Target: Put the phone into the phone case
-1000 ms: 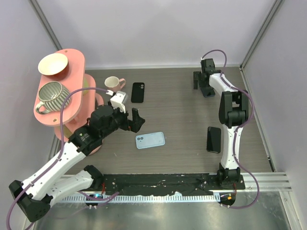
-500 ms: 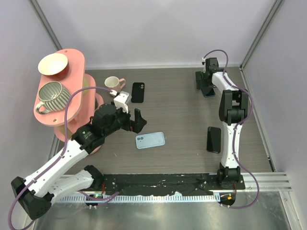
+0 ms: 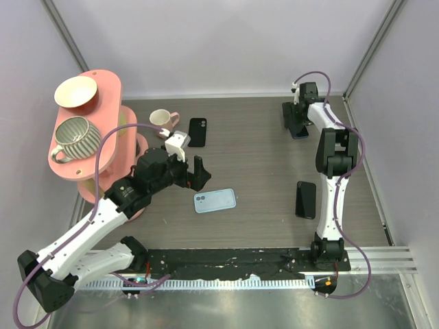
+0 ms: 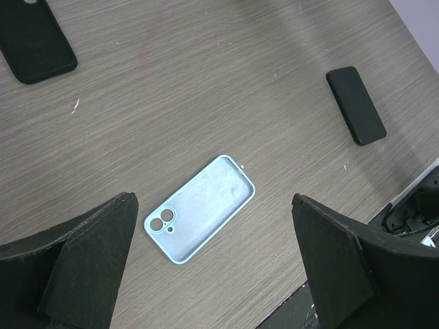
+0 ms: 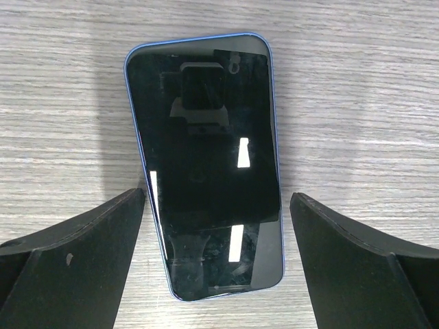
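The phone (image 5: pixel 206 164), black screen up with a thin blue rim, lies at the back right of the table. My right gripper (image 5: pixel 217 194) is open above it, one finger on each side of its near end. In the top view the gripper (image 3: pixel 296 120) hides most of the phone (image 3: pixel 300 133). The black phone case (image 3: pixel 197 131) lies at the back left and also shows in the left wrist view (image 4: pixel 36 41). My left gripper (image 3: pixel 197 171) is open and empty above a light-blue shell (image 4: pixel 199 218) with a raised rim and two camera holes, also seen in the top view (image 3: pixel 215 200).
A second black phone-sized slab (image 3: pixel 306 199) lies by the right arm and shows in the left wrist view (image 4: pixel 355 105). A pink two-tier stand (image 3: pixel 103 147) with a bowl and a striped mug stands at the left. A small pink-handled cup (image 3: pixel 162 118) stands beside it.
My left gripper has shifted slightly to the right above the light-blue shell. My right wrist has shifted a little to the right over the phone. No object has moved.
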Motion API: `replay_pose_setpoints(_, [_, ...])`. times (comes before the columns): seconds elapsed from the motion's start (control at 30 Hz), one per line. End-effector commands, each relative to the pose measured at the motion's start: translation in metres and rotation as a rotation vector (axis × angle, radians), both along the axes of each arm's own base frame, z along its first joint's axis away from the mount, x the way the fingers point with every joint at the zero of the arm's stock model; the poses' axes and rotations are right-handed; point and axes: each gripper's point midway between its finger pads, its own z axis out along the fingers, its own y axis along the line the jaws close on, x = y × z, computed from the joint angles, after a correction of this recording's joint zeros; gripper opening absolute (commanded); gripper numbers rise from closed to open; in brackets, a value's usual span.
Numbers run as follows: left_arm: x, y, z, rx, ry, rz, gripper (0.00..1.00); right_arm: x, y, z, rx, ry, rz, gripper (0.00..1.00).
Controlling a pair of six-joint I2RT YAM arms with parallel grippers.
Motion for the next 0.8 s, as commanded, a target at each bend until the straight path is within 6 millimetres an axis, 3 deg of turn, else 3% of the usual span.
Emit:
replay_pose_setpoints(0.0, [0.002, -0.006, 0.013, -0.029, -0.036, -0.026, 1.0, 0.003, -0.007, 0.001, 0.02, 0.004, 0.009, 0.93])
replay_pose_setpoints(0.17, [0.003, -0.007, 0.012, -0.03, -0.033, -0.027, 1.0, 0.002, -0.012, -0.007, 0.014, 0.021, 0.0, 0.93])
replay_pose_setpoints(0.53, [0.001, -0.013, 0.008, -0.032, -0.013, -0.056, 1.0, -0.014, -0.001, -0.026, 0.079, 0.084, 0.053, 0.88])
replay_pose_setpoints(0.77, [-0.003, -0.017, 0.008, -0.042, -0.009, -0.093, 1.0, -0.021, -0.009, -0.038, 0.116, 0.12, 0.026, 0.87])
